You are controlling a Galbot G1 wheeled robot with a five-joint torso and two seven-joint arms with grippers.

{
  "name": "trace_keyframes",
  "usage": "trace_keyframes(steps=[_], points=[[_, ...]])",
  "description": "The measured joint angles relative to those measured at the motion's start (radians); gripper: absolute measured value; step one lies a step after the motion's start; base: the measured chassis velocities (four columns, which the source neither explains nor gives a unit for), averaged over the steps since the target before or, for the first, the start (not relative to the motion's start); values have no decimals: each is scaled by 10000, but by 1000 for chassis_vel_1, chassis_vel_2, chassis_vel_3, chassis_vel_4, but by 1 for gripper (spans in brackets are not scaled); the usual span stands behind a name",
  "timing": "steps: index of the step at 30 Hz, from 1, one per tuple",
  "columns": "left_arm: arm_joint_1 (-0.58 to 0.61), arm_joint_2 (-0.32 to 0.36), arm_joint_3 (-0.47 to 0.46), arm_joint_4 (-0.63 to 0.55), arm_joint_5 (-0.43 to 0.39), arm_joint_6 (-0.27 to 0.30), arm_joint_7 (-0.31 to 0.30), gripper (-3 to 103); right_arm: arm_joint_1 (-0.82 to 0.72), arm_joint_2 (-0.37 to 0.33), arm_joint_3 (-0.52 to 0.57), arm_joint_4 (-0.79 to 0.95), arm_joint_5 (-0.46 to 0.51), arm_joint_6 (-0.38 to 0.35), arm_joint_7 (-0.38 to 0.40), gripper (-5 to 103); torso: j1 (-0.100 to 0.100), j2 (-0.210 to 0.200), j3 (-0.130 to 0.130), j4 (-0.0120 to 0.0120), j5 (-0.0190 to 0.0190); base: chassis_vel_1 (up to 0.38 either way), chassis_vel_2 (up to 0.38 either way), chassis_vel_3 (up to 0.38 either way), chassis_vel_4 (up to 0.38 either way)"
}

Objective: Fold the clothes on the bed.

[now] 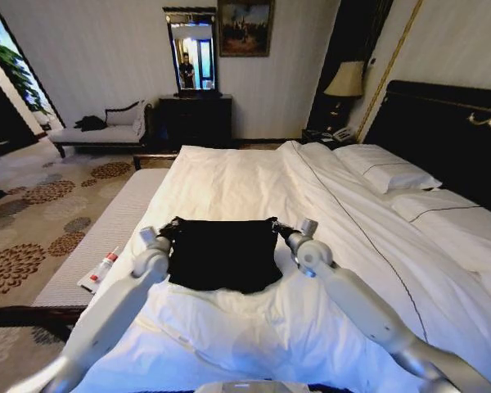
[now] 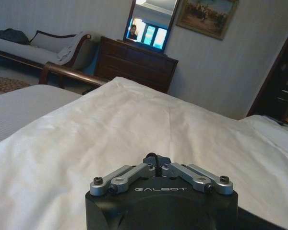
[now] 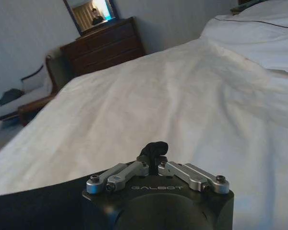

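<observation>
- I have the left gripper (image 1: 165, 232) pinched on the far left corner of the black soft-fabric T-shirt (image 1: 222, 255).
- The right gripper (image 1: 280, 230) clamps its far right corner.
- Between them it hangs over the white-duveted bed (image 1: 229, 184).

One T-shirt (image 1: 222, 254), two pillows (image 1: 393, 173).

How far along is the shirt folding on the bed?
Partway. The shirt already looks folded once into a squat black shape over the duvet. In hand: the left end effector and right end effector each pinch a far corner, fingers closed on black fabric. Left: the remaining folds and letting go.
</observation>
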Motion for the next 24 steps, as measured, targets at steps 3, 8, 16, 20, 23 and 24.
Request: trace_keyframes(steps=[3,8,16,20,23,24], points=[[-816,-512,275,1189,198,-106,178,0,264,343,-80,-897,-443,309,-294,3,0,1,0,-2,2,0,0,0,0],[-1735,-858,543,2455,248,-178,429,0,627,703,-58,-1632,-761,497,-493,3,-1,1,-1,-5,0,0,0,0,0],[-2003,-950,716,2855,249,-256,562,0,968,1064,76,-2447,-1139,749,-725,3,-4,2,-2,2,1,0,0,0,0],[-1919,-1046,703,2874,490,-391,586,0,933,957,120,-2465,-1409,913,-872,3,-3,2,-3,-4,-1,0,0,0,0],[-1510,-907,652,2524,945,-677,903,0,588,815,128,-2156,-1960,1151,-830,3,-3,3,-3,-5,0,0,0,0,0],[-1311,-823,630,2319,1003,-735,946,0,423,780,131,-2047,-2168,1220,-815,3,-3,3,-3,-4,2,0,0,0,0]])
